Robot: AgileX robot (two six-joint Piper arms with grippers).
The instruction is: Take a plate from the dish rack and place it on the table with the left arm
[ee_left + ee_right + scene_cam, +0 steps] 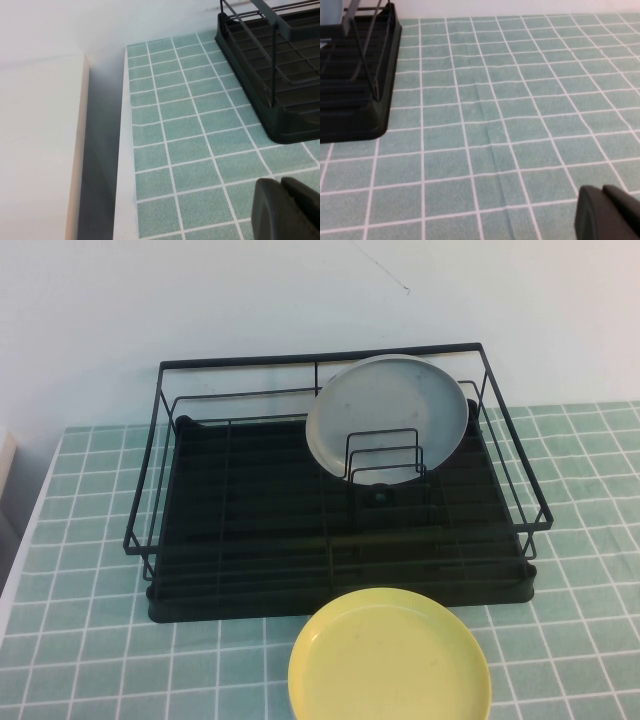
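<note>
The pale grey plate [388, 415] stands tilted on edge in the dish rack [240, 502], at its back right, leaning behind the upright dividers. Neither arm shows in the high view. In the left wrist view my left gripper [281, 182] hangs over the table [190, 125] in front of the rack's left corner [292, 122], with its fingers pressed together and empty. In the right wrist view my right gripper [602, 190] hangs over the bare tiles to the right of the rack [350, 117], fingers together, empty.
A yellow plate [390, 660] lies flat on the table in front of the rack, at the near edge. The table's left edge [125, 165] drops off beside a pale cream surface [40, 150]. A white wall stands behind the rack.
</note>
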